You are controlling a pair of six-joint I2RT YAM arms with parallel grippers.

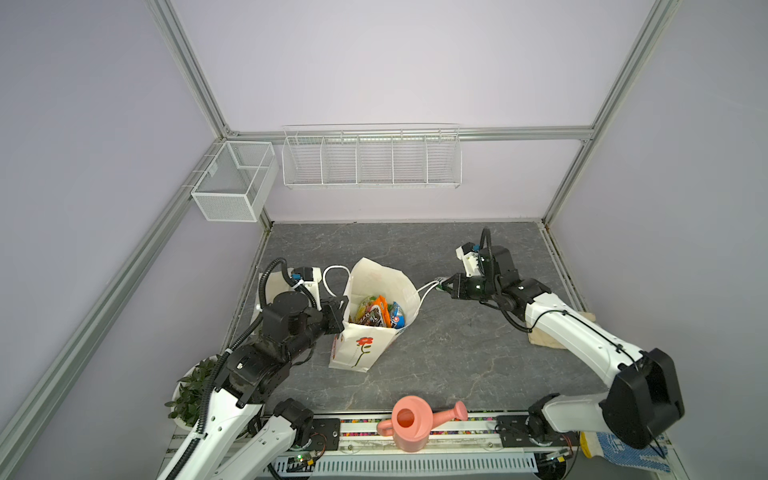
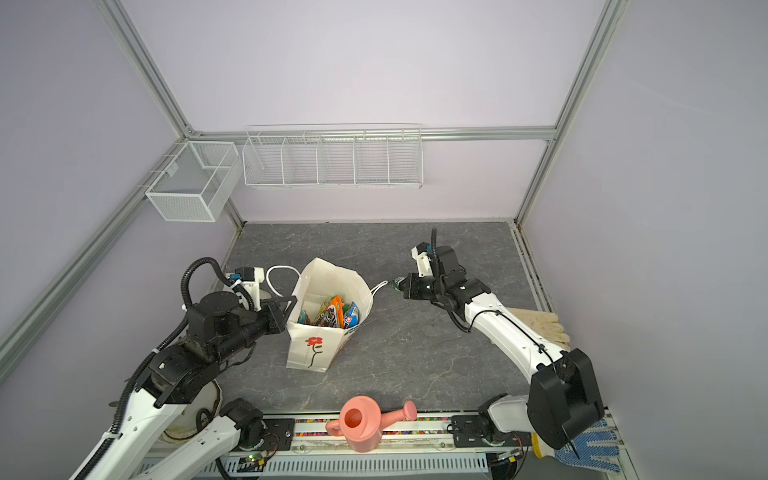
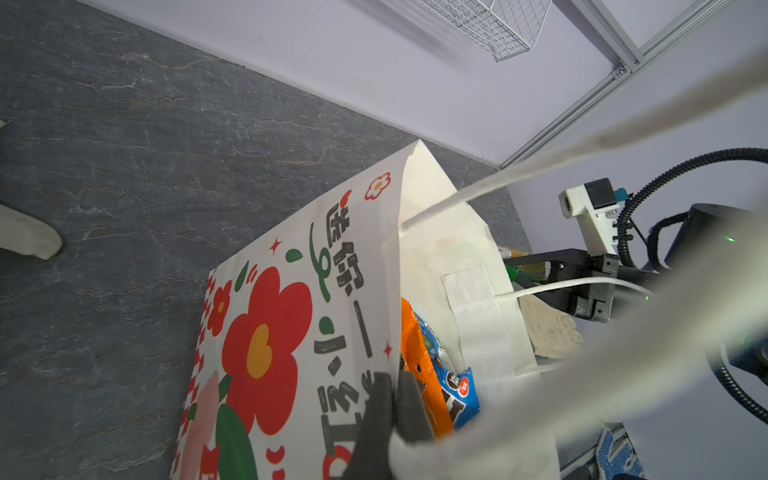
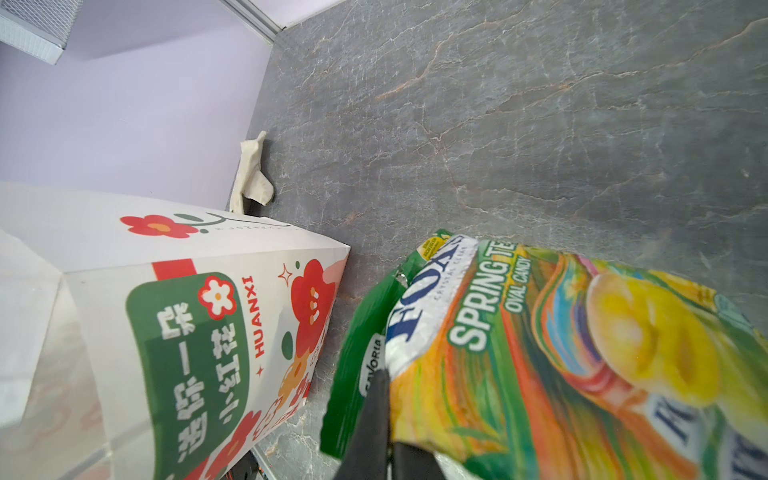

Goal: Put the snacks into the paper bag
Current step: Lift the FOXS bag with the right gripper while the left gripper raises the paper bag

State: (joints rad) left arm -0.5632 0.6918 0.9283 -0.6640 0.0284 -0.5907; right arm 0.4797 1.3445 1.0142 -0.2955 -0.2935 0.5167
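open paper bag [image 1: 358, 350], snacks [image 1: 376, 313] heaped inside

I have the paper bag [image 1: 361, 345] standing mid-table, snacks [image 1: 376, 313] inside it. My left gripper [image 1: 341, 311] pinches its left rim; my right gripper [image 1: 441, 286] holds a FOX'S packet [image 4: 540, 353] just right of the bag, above the table [image 1: 457, 353]. Watering can [image 1: 409, 424] sits at the front edge, potted plant [image 1: 193, 386] front left, glove [image 2: 544, 324] far right, wire rack [image 1: 371, 160] on the back wall
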